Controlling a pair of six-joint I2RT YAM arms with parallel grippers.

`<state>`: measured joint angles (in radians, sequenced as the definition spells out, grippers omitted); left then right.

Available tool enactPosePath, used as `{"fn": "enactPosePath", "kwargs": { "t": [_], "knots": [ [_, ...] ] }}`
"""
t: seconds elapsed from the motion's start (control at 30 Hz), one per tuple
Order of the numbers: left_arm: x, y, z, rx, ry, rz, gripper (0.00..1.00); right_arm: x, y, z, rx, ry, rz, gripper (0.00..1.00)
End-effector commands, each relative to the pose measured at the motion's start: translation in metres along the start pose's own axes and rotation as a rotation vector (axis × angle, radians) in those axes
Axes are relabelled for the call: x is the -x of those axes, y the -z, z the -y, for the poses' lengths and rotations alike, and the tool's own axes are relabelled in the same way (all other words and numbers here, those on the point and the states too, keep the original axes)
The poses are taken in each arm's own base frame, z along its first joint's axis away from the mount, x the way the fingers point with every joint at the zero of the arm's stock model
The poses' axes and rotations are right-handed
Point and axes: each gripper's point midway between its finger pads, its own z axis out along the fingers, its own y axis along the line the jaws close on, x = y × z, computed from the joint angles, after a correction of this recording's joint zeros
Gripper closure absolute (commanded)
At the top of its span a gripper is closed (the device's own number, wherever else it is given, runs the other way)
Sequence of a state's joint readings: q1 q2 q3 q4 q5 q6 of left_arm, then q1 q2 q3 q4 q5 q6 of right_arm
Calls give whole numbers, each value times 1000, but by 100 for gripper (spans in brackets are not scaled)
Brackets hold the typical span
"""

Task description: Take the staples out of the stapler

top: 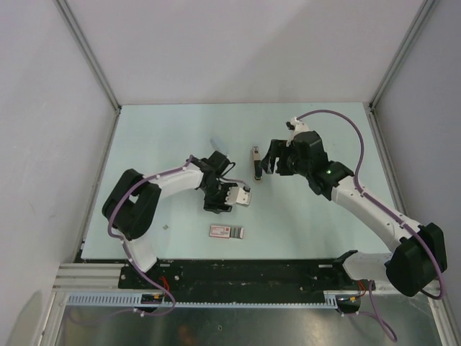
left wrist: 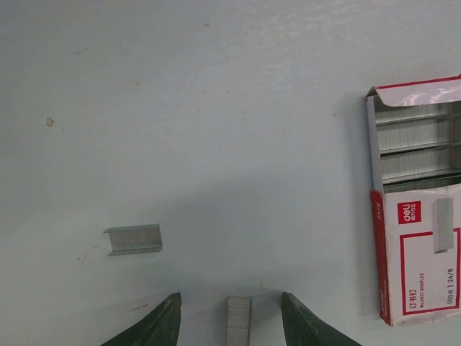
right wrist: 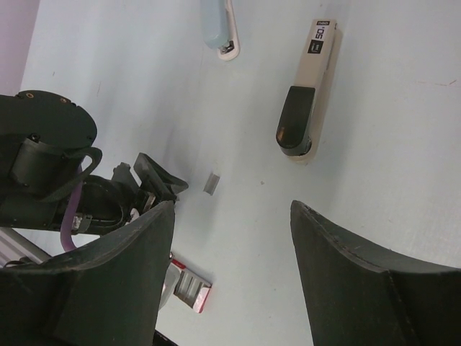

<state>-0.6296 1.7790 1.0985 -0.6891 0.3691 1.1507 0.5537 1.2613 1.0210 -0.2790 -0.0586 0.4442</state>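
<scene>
The stapler (top: 255, 163) is a beige bar with a dark end, lying shut on the table; in the right wrist view (right wrist: 306, 94) it is at the upper right. My right gripper (top: 271, 160) is open and empty beside it, its jaws (right wrist: 230, 216) wide apart above bare table. My left gripper (top: 215, 203) is open and points down. In the left wrist view one short strip of staples (left wrist: 239, 321) lies on the table between its fingertips (left wrist: 230, 317), untouched. A second strip (left wrist: 134, 239) lies to the left.
An open red-and-white staple box (left wrist: 418, 209) with rows of staples lies right of the left gripper; it shows near the front (top: 227, 231) and in the right wrist view (right wrist: 189, 288). A small light-blue tool (top: 217, 144) lies behind the left arm. White walls enclose the table.
</scene>
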Motion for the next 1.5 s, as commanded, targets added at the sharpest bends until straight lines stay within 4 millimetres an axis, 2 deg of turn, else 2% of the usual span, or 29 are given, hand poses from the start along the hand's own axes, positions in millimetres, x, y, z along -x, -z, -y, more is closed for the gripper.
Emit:
{"fn": "enactPosePath", "kwargs": {
  "t": [0.0,0.53,0.9,1.1,1.2,1.27,1.37,1.47],
  "knots": [
    [-14,3,6,13,22,-47,40,13,9,-5,17,0,48,30],
    [-26,3,4,30,38,-82,44,13,11,-5,16,-3,50,30],
    [-26,2,10,20,43,-80,70,13,9,-5,16,-10,52,30],
    [-10,8,1,46,60,-38,81,14,10,-5,16,-9,55,30],
    [7,21,-10,85,88,17,85,16,13,-7,23,-7,65,30],
    [25,35,-22,127,104,68,87,20,18,-9,31,-6,78,29],
    [54,68,-41,199,147,174,90,27,28,-11,39,-1,107,27],
    [86,111,-57,275,185,293,90,35,40,-14,50,1,142,25]
  ]
}}
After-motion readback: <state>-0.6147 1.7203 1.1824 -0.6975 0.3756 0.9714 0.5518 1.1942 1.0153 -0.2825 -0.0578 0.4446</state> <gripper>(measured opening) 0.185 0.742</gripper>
